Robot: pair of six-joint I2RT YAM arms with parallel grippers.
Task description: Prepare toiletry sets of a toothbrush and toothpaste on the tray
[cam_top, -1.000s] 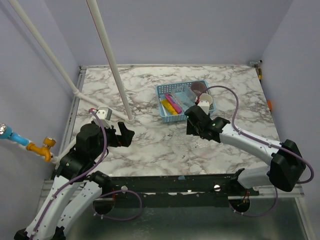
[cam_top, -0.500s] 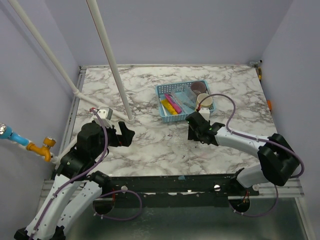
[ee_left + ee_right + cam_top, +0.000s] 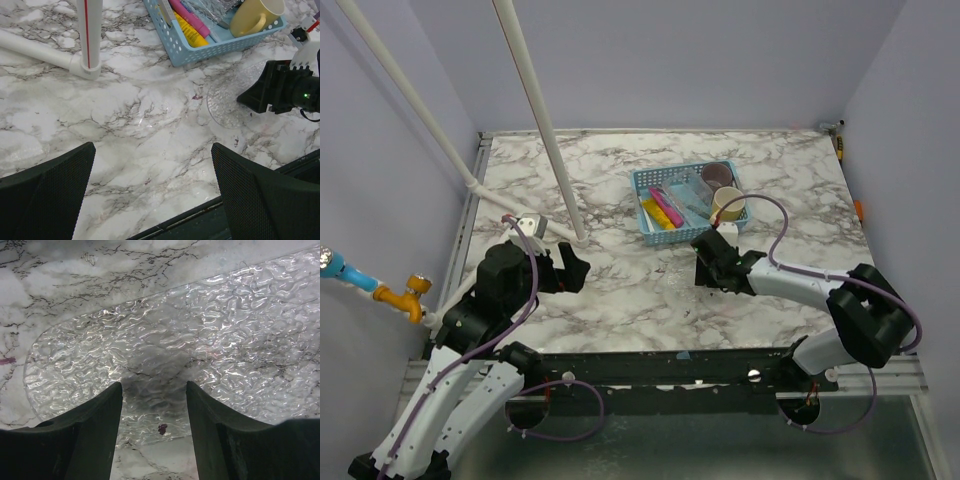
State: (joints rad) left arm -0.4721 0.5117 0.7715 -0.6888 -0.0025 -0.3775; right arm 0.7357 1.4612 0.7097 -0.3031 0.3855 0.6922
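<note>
1. Right gripper (image 3: 153, 386), half-open and empty, hangs over the clear rippled tray (image 3: 200, 340).
2. Pink and yellow soft tubes (image 3: 666, 208) lie slantwise in the blue mesh basket (image 3: 646, 180) beyond its jaws; the right arm is nearer.
3. Left gripper (image 3: 152, 150) gapes wide, empty.

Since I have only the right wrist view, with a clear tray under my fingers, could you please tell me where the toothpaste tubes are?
Observer: The pink tube and the yellow tube lie in a blue basket just beyond the clear tray.
Operator: Is anything else in that basket?
Observer: A yellow mug sits at its right end.
Operator: And where is the left gripper?
Observer: The left gripper hangs open and empty over bare marble, left of the tray.
</note>
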